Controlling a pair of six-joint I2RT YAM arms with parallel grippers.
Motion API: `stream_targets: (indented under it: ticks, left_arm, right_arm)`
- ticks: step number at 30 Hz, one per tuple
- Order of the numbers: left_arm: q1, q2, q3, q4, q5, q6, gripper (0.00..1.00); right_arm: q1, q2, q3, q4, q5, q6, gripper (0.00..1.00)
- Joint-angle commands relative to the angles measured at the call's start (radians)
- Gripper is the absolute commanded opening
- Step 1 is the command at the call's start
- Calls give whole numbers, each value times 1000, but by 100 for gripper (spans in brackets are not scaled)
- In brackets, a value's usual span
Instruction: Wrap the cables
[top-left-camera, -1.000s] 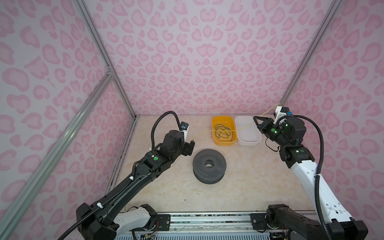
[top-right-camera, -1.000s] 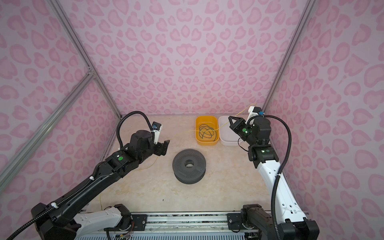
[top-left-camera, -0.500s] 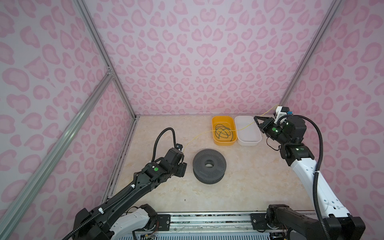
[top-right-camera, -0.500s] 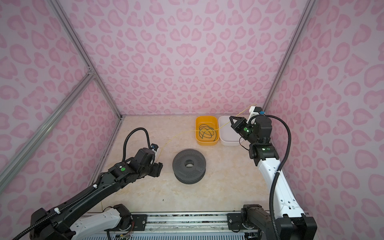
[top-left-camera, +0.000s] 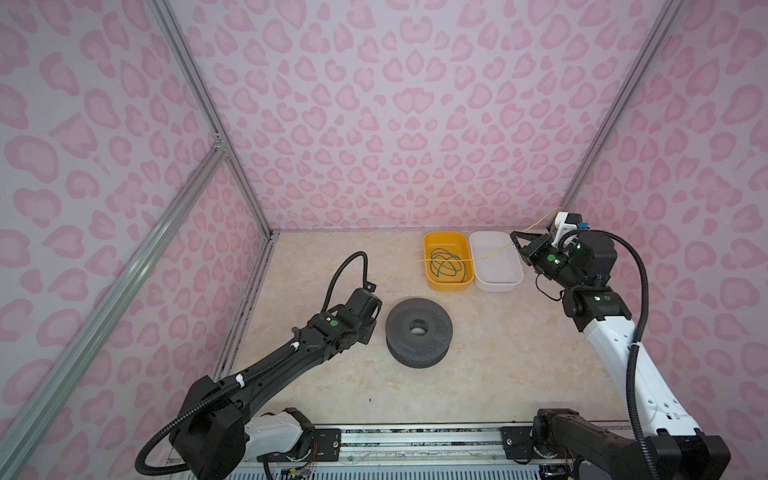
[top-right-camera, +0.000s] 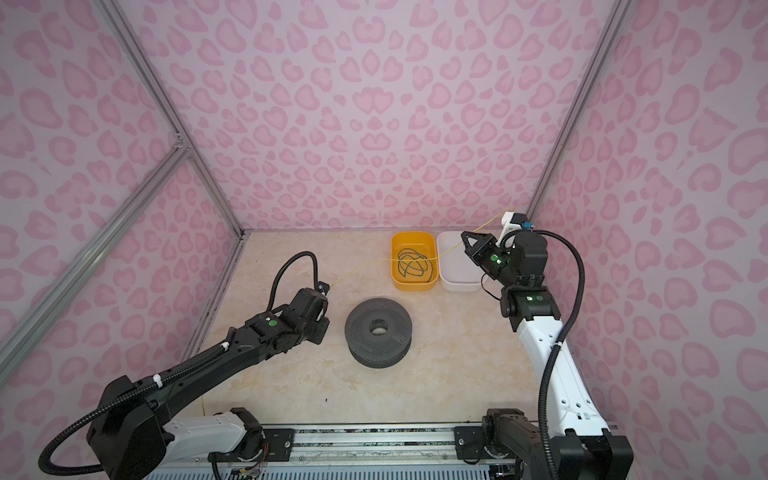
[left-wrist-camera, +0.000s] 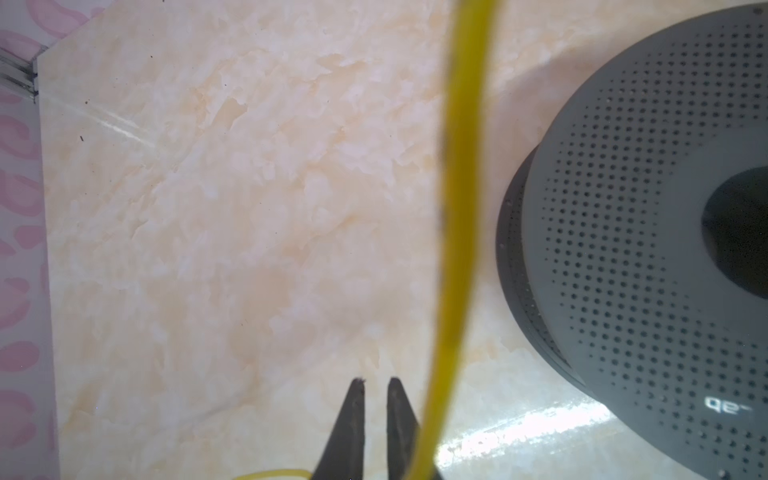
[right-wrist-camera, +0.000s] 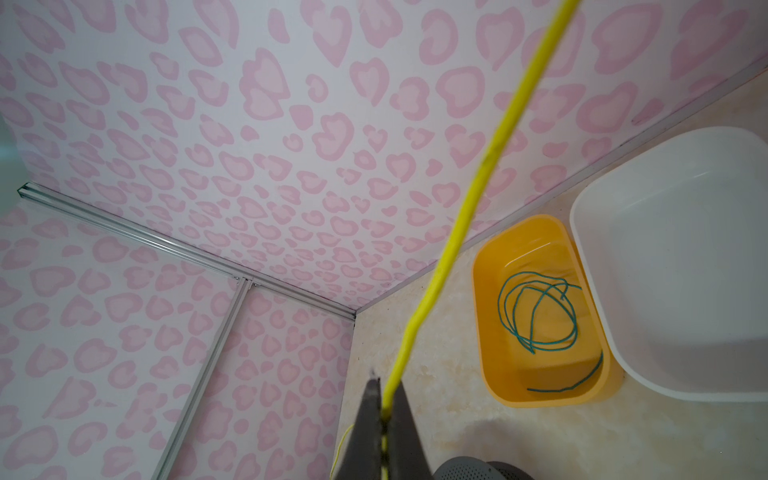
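While right tool (right-wrist-camera: 386, 390) pinches yellow cable (right-wrist-camera: 467, 208), left tool (left-wrist-camera: 375, 384) nearly closed — cable alongside.

Bright even light; glare on table (left-wrist-camera: 519, 432); yellow cable (left-wrist-camera: 457, 208) blurry nr lens.

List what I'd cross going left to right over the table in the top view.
left gripper → grey spool → orange bin → white bin → right gripper. The yellow cable stretches across most of them and the green cable lies inside the orange bin, so neither gets its own place.
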Motion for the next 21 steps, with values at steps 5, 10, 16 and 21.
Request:
stream_targets:
  ticks: [5,10,16,21]
  left_arm:
    - [-10,37,129,-65,-23,94,4]
    - [-79,92,277,-101,-14,118,4]
    - [-146,237,521,-163,83,76,4]
    - [-153,335,642,-154,162,43,3]
  right_arm:
    - [-22,10,-3,22,-10,18,0]
    - [-65,7,-1,-17,10,38,4]
    - [-153,-27,-68,-116,70,104,56]
    - [-179,-54,-121,-153,53,117,71]
